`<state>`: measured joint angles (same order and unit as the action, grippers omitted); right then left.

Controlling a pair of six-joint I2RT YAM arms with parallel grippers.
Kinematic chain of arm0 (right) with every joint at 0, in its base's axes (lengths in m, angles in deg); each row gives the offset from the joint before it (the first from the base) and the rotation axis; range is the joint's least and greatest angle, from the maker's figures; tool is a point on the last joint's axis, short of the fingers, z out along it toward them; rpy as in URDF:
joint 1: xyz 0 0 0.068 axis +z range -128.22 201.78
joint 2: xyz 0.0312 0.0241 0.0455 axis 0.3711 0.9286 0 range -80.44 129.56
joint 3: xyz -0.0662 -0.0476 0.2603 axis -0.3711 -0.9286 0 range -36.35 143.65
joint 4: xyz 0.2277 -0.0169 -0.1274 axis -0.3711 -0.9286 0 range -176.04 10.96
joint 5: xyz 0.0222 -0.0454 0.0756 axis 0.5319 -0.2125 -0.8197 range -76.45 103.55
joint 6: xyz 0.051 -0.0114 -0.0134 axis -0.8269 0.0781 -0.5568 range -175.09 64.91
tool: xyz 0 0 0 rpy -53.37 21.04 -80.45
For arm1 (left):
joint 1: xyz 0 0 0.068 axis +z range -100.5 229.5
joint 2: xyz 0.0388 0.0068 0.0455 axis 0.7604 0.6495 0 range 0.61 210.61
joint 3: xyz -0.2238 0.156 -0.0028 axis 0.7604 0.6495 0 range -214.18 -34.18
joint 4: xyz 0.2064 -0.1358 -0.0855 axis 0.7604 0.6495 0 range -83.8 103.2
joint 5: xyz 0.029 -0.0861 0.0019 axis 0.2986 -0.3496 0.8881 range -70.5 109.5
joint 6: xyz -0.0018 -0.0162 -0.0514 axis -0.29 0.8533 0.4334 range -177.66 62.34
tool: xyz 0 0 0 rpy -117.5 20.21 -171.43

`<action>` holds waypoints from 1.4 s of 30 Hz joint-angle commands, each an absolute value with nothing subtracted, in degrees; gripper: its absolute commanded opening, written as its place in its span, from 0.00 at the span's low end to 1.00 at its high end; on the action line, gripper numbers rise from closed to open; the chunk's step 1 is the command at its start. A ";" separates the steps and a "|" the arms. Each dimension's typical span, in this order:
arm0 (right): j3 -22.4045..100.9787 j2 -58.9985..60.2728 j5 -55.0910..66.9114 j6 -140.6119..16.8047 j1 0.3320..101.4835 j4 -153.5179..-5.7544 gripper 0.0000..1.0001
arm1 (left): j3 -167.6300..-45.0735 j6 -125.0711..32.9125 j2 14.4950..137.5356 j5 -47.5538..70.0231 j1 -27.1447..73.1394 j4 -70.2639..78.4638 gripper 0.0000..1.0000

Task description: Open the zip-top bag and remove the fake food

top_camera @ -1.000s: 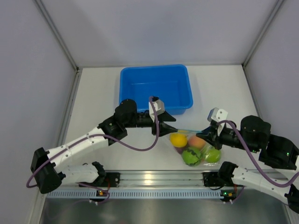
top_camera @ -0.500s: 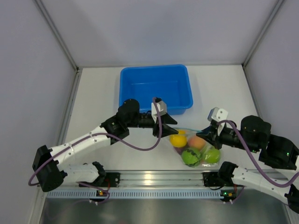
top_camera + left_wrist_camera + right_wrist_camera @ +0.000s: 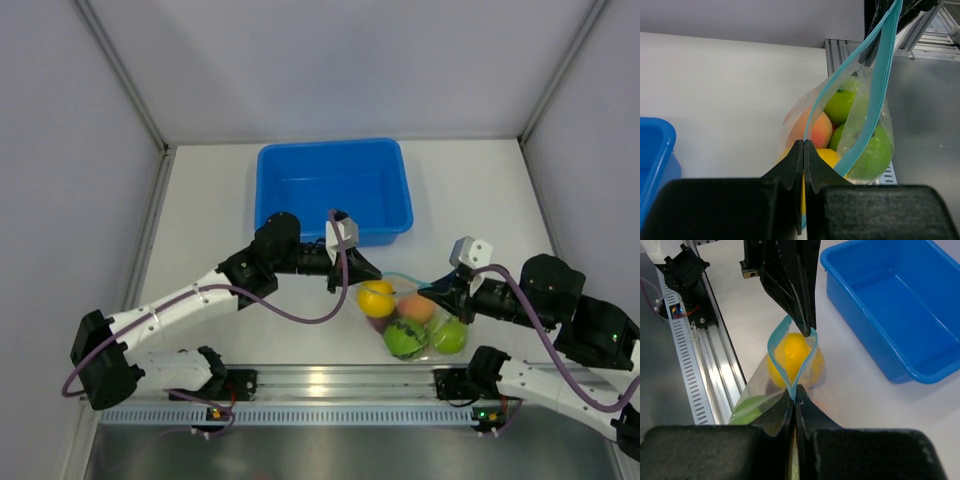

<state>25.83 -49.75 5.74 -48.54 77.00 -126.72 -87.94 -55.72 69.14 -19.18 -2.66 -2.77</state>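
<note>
Spanning opposed, pinching fingers [image 3: 790,167] — zip-top bag [image 3: 412,318]

White tabletop [image 3: 200,200] enclosed on three sides by plain pale grey panels: back wall [image 3: 340,60], left wall [image 3: 60,200], right wall [image 3: 600,150]. Aluminium posts [image 3: 120,72] mark the rear corners. A slotted metal rail [image 3: 340,385] runs along the near edge (a dull grey sheet [image 3: 300,450], possibly steel, lies below). Lighting soft, even.
</note>
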 commanded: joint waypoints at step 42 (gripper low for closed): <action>15.16 -26.48 30.60 -98.16 76.19 -103.82 0.14 | -90.00 -22.59 52.83 30.91 -9.65 17.10 0.00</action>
